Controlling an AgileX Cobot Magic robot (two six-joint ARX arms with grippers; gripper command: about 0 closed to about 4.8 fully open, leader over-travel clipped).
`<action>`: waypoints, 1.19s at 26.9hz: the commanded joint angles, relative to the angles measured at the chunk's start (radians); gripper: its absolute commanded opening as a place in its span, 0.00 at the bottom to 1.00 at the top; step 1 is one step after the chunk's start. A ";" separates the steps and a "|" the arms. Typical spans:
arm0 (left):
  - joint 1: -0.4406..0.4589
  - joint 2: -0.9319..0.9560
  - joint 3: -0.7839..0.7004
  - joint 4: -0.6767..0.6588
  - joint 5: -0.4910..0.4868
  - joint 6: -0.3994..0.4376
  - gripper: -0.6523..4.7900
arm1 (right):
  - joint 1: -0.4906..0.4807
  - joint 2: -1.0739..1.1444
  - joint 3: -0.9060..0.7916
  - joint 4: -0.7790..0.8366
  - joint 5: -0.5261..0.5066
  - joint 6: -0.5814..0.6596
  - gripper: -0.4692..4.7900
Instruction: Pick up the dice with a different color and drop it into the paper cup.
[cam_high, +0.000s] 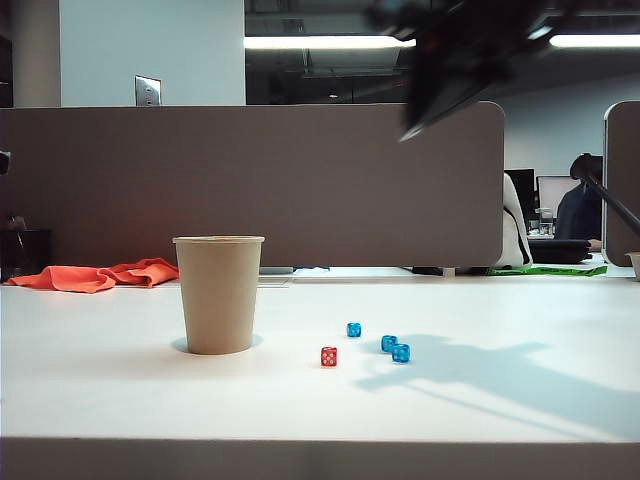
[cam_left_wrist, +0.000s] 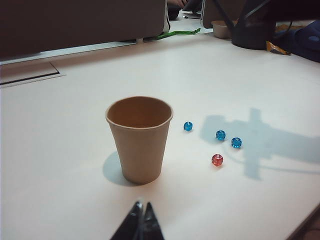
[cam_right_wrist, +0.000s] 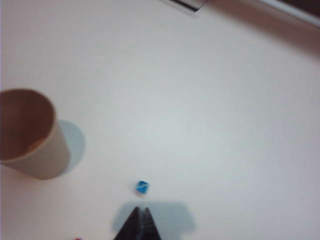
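Observation:
The tan paper cup (cam_high: 218, 295) stands upright on the white table. To its right lies the small red die (cam_high: 329, 357), apart from three blue dice (cam_high: 389, 343). My right arm (cam_high: 455, 55) is a dark blur high above the dice. In the right wrist view my right gripper (cam_right_wrist: 140, 210) is shut and empty, hanging above the table just short of one blue die (cam_right_wrist: 142, 188), with the cup (cam_right_wrist: 30, 135) off to the side. My left gripper (cam_left_wrist: 142, 204) is shut and empty, on the near side of the cup (cam_left_wrist: 140, 140). The red die (cam_left_wrist: 217, 160) sits to the right of the cup.
An orange cloth (cam_high: 95, 276) lies at the back left of the table. A brown partition (cam_high: 250, 185) runs behind the table. A small bowl (cam_left_wrist: 220, 29) and a dark arm base (cam_left_wrist: 255, 30) stand at the far edge. The arm's shadow (cam_high: 480, 375) falls right of the dice.

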 joint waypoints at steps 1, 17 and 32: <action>0.000 0.001 0.007 0.014 0.011 0.042 0.11 | 0.046 0.105 0.058 -0.006 0.024 0.066 0.08; 0.000 0.001 0.006 0.074 0.125 0.069 0.11 | 0.081 0.274 0.150 -0.179 0.013 0.229 0.10; 0.000 0.001 0.006 -0.086 0.194 -0.077 0.11 | 0.087 0.274 0.149 -0.220 -0.036 0.229 0.10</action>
